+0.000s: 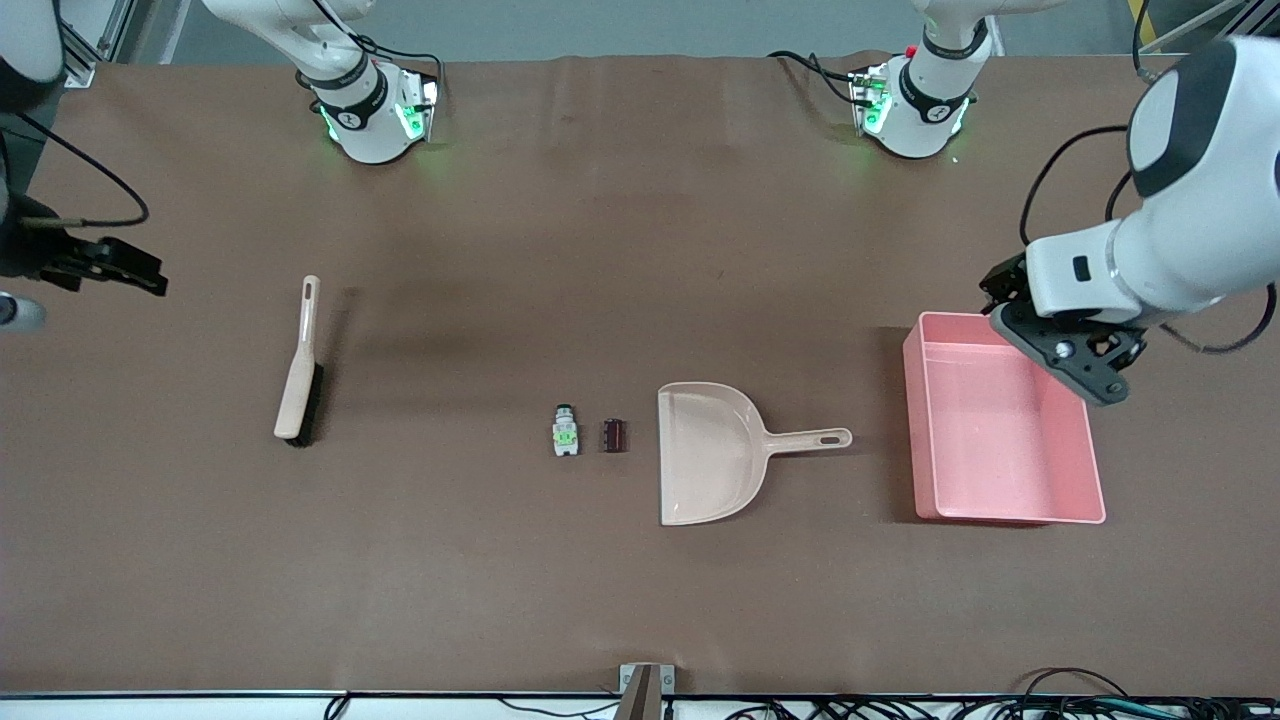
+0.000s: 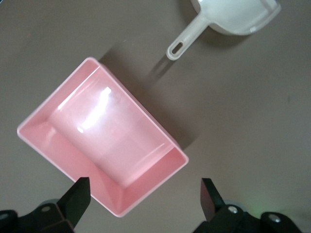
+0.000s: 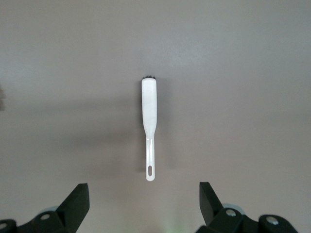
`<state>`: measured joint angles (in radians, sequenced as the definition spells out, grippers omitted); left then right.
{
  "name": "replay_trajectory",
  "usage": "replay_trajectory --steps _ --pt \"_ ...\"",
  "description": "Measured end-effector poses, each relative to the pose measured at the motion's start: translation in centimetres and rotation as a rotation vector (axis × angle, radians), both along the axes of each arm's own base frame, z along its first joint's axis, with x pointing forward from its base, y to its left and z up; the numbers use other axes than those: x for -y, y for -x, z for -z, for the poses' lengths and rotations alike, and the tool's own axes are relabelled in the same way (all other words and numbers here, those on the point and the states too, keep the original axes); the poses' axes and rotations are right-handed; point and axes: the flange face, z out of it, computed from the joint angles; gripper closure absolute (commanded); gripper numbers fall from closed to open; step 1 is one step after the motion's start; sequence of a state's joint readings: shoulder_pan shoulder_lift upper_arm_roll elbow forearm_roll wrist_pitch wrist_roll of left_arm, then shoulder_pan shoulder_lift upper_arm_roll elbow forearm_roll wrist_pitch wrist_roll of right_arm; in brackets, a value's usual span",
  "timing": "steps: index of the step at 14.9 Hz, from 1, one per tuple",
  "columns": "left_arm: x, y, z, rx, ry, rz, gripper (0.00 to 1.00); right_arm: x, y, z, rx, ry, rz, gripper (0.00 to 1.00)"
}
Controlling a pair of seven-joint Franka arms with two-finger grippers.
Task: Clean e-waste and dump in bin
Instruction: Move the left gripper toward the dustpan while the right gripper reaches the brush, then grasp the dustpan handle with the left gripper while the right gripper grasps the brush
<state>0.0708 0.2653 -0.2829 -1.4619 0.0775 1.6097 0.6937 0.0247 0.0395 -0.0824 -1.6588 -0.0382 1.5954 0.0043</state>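
The e-waste lies mid-table: a white-grey component with a green label (image 1: pixel 566 431) and, beside it, a dark maroon cylinder (image 1: pixel 614 436). Both are next to the open mouth of the beige dustpan (image 1: pixel 700 460). The empty pink bin (image 1: pixel 990 430) stands toward the left arm's end, past the dustpan's handle. My left gripper (image 1: pixel 1095 380) is open and empty over the bin's back corner. Its wrist view shows the bin (image 2: pixel 77 150) between the open fingers (image 2: pixel 77 196). My right gripper (image 1: pixel 140 270) is open and empty at the right arm's end, above the table. The e-waste is out of both wrist views.
A beige brush with black bristles (image 1: pixel 299 365) lies toward the right arm's end and also shows in the right wrist view (image 3: pixel 149 111). The dustpan's handle shows in the left wrist view (image 2: pixel 187 41). The brown table (image 1: pixel 640 250) stretches between the arm bases and the objects.
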Motion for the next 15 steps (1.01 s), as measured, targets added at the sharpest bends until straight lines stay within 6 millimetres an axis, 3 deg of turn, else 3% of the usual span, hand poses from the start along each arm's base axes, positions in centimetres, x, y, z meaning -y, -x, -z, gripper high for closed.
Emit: replay_trajectory --steps 3,6,8,12,15 --pt "-2.0 -2.7 4.7 0.058 0.035 0.257 0.0 0.6 -0.3 5.2 -0.001 -0.002 -0.01 0.0" --pt "-1.0 -3.1 8.3 0.086 0.006 0.485 0.0 1.6 0.0 10.2 0.018 -0.004 -0.013 0.0" --pt "1.9 -2.6 8.5 0.089 -0.022 0.619 0.0 1.8 0.6 13.8 0.04 -0.004 -0.014 0.0" --pt "10.3 -0.3 9.0 0.082 -0.07 0.792 0.0 1.4 2.4 20.9 0.086 -0.004 -0.024 0.0" --pt "12.8 0.7 9.3 0.077 -0.067 0.829 0.0 1.2 3.7 25.9 0.115 -0.002 -0.029 0.0"
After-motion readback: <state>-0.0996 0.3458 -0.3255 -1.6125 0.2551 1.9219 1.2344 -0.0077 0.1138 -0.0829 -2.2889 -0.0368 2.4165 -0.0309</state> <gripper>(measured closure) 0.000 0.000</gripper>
